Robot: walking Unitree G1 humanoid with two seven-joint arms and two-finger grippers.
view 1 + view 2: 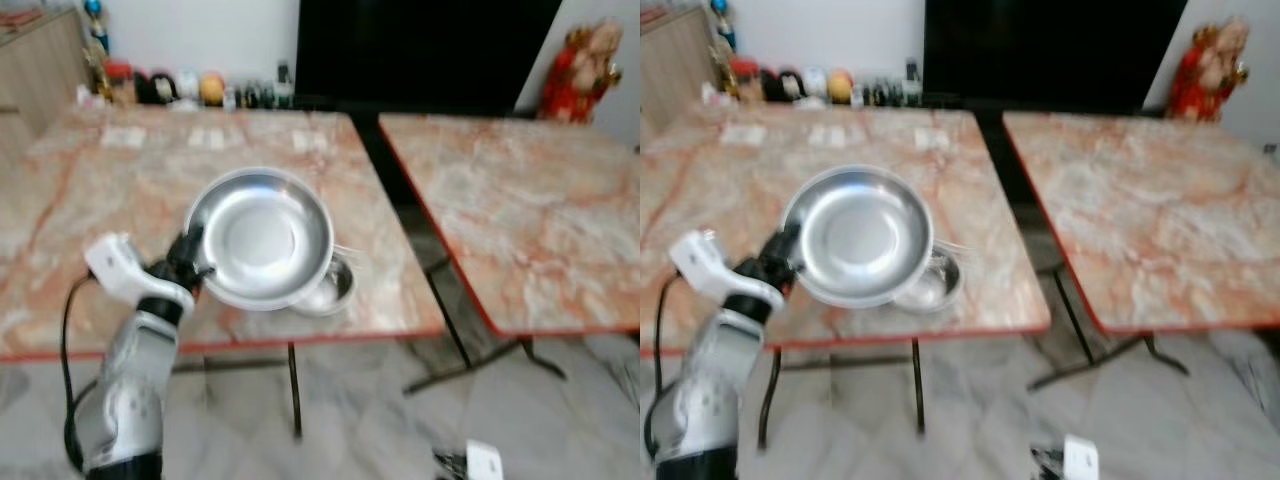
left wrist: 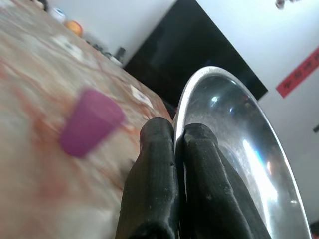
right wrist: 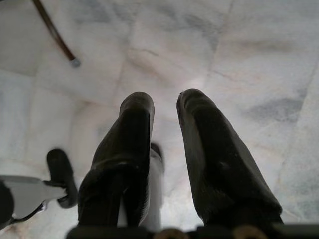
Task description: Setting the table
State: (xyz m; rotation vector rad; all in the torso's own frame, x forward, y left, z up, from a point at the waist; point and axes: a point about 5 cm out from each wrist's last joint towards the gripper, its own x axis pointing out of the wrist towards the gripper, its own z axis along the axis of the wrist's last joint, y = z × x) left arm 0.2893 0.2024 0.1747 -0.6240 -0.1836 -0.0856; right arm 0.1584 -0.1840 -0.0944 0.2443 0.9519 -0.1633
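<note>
Two marble-patterned tables (image 1: pixel 90 190) (image 1: pixel 530 210) with red edging, side by side on thin dark legs, a narrow gap between. Pale grey marbled floor tiles (image 3: pixel 239 45) below. White wall (image 1: pixel 200 30) behind, a large black panel (image 1: pixel 420 45) against it. Wooden cabinet (image 1: pixel 35 60) at far left. Red figurine (image 1: pixel 582 70) at far right.

Head stereo pair above table (image 1: pixel 120 200)
</note>
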